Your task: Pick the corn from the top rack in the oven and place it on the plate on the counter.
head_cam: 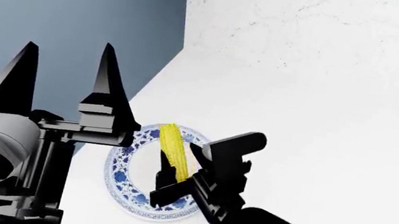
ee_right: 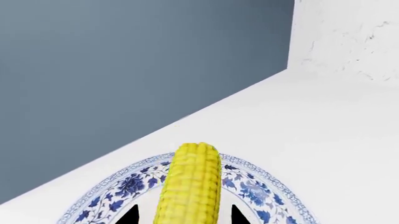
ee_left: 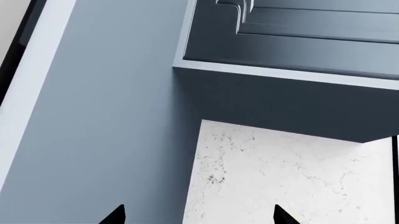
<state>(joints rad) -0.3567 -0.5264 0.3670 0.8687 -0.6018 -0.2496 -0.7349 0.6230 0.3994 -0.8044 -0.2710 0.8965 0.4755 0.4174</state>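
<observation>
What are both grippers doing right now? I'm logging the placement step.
Left gripper: open, holding nothing.
Right gripper: fingers on either side of the corn over the plate; whether it grips cannot be told.

We find no text, label, brand, number or sign that can be read in any of the three views. The plate (head_cam: pixel 123 180) carries only a blue floral pattern on its rim, with no lettering in it. The counter (head_cam: pixel 324 105) and the veined white wall panel (ee_left: pixel 281 177) show plain surfaces, and the black grippers bear no markings we can make out.
</observation>
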